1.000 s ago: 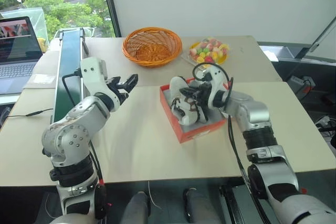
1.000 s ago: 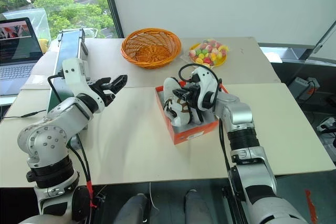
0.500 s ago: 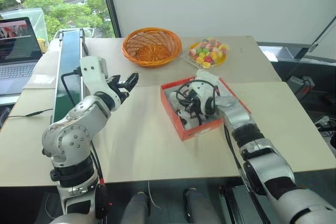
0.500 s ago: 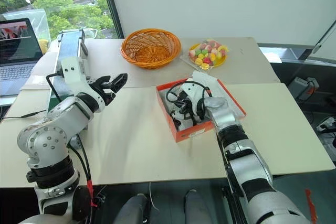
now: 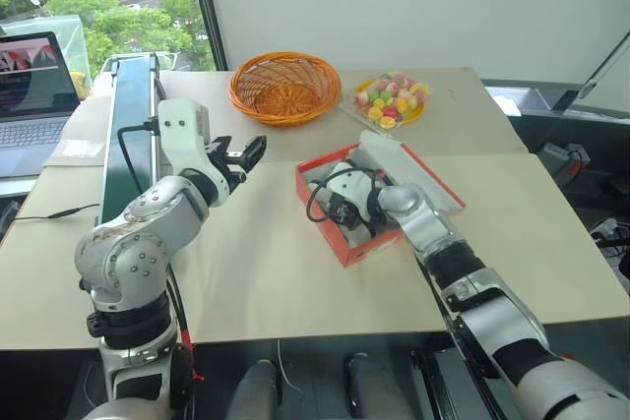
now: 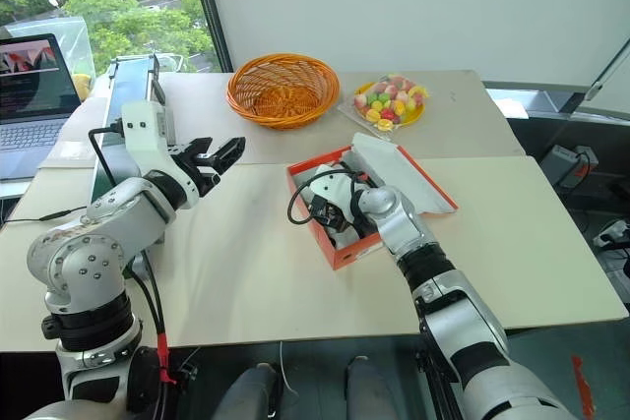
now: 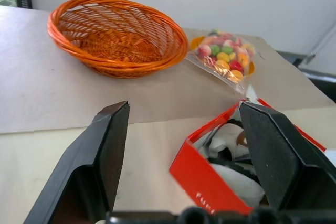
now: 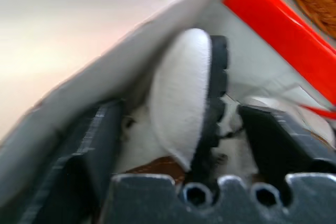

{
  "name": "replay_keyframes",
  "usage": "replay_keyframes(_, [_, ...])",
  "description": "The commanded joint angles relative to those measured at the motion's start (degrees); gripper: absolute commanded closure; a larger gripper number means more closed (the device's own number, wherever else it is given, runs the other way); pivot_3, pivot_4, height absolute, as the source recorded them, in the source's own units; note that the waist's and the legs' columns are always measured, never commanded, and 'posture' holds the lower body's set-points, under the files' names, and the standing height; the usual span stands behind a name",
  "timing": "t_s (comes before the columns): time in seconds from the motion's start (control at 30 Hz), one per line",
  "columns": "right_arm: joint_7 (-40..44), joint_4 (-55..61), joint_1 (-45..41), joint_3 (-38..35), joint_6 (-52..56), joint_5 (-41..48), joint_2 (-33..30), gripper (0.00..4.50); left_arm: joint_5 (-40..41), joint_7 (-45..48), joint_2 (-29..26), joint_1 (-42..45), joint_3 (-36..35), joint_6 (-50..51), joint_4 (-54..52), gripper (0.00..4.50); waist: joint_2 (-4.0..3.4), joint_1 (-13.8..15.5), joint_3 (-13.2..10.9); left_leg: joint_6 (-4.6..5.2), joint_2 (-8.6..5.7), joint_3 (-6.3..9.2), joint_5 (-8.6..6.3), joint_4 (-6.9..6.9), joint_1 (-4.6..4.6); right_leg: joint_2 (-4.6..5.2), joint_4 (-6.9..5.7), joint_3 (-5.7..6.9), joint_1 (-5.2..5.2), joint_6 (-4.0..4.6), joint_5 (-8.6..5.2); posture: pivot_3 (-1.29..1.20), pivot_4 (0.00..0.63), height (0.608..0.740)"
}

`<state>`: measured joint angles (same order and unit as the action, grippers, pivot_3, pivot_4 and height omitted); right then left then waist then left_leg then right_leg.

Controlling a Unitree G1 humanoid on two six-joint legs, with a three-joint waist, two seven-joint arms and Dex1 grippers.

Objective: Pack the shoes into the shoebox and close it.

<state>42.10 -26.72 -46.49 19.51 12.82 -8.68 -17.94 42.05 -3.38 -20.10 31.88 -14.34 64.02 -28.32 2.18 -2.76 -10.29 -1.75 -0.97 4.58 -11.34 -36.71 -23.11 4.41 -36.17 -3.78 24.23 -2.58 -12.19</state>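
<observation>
The red shoebox (image 5: 366, 244) stands open mid-table, its lid (image 5: 418, 176) lying back on the right side. White shoes (image 5: 345, 182) with dark laces lie inside it. My right gripper (image 5: 341, 211) reaches down into the box. In the right wrist view its fingers (image 8: 100, 145) stand apart on either side of a white shoe (image 8: 184, 87) on its side, so the gripper is open. My left gripper (image 5: 243, 153) hovers open and empty over the table left of the box, pointing toward it; the left wrist view shows the box's red wall (image 7: 202, 182).
An orange wicker basket (image 5: 284, 86) and a bag of coloured sweets (image 5: 392, 95) sit behind the box. A long green conveyor (image 5: 128, 135) runs along the left side, with a laptop (image 5: 34, 86) beyond it. Bare tabletop lies in front of the box.
My right gripper lowered the shoe from above the box into it, rolled its wrist and opened, letting go. The left arm stayed almost still.
</observation>
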Motion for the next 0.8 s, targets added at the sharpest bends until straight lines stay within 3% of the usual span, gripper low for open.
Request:
replay_keyframes(0.03, [3.12, 14.94, -1.36, -5.39, 8.12, 3.96, -3.54, 0.01, 0.07, 5.04, -3.39, -0.39, 1.02, -1.0, -1.08, 0.95, -0.01, 0.03, -0.01, 0.0, 0.0, 0.0, 0.0, 0.0, -0.01, 0.0, 0.0, 0.0, 0.01, 0.0, 0.0, 0.0, 0.15, 0.74])
replay_keyframes(0.3, [4.53, 31.99, 1.86, -18.21, 29.62, 15.87, -8.16, 0.01, -2.53, 17.8, -10.15, -0.96, 9.5, -4.5, -0.28, 0.95, -0.01, 0.35, 0.0, 0.01, 0.0, 0.01, 0.0, 0.0, 0.0, 0.0, 0.01, 0.01, -0.03, 0.0, -0.01, 0.0, 0.15, 0.74])
replay_keyframes(0.4, [4.29, 37.19, 8.91, -22.74, 35.73, 19.01, -12.56, 0.64, -2.4, 23.01, -11.89, -0.87, 12.21, -5.98, 0.42, 0.95, 0.0, 1.2, 0.0, 0.02, -0.02, 0.03, -0.01, 0.0, -0.07, 0.03, 0.11, 0.04, -0.07, -0.03, -0.02, 0.0, 0.15, 0.74])
replay_keyframes(0.6, [4.87, 52.64, 23.71, -30.24, 47.37, 27.47, -18.45, 2.66, -4.68, 29.49, -13.11, 1.77, 15.76, -9.07, 4.19, 0.95, -0.05, 1.15, -0.02, 0.08, 0.01, -0.04, -0.04, 0.0, -0.12, 0.0, 0.08, -0.01, 0.04, -0.03, -0.05, 0.0, 0.15, 0.74])
replay_keyframes(0.73, [3.37, 59.18, 37.7, -36.65, 52.87, 32.33, -17.71, 4.08, -7.08, 35.85, -15.67, 4.16, 19.08, -12.04, 6.44, 0.95, -0.04, 1.18, -0.01, 0.08, 0.0, -0.03, -0.04, -0.03, -0.06, 0.0, 0.09, 0.0, -0.11, -0.13, -0.12, 0.0, 0.15, 0.74])
replay_keyframes(0.77, [1.97, 58.86, 40.73, -38.23, 52.9, 33.33, -15.12, 4.44, -7.54, 37.23, -16.13, 4.78, 19.64, -12.65, 6.9, 0.95, -0.03, 1.22, -0.01, 0.08, 0.0, -0.04, -0.04, -0.03, -0.05, 0.01, 0.09, 0.0, -0.15, -0.3, -0.22, 0.0, 0.15, 0.74])
replay_keyframes(0.8, [0.79, 58.65, 42.47, -39.23, 52.87, 34.23, -13.3, 4.44, -7.87, 38.17, -16.45, 5.15, 19.93, -13.07, 7.2, 0.95, -0.01, 1.25, 0.0, 0.08, 0.0, -0.05, -0.04, -0.05, -0.05, 0.01, 0.09, -0.01, -0.13, -0.36, -0.26, 0.0, 0.15, 0.74])
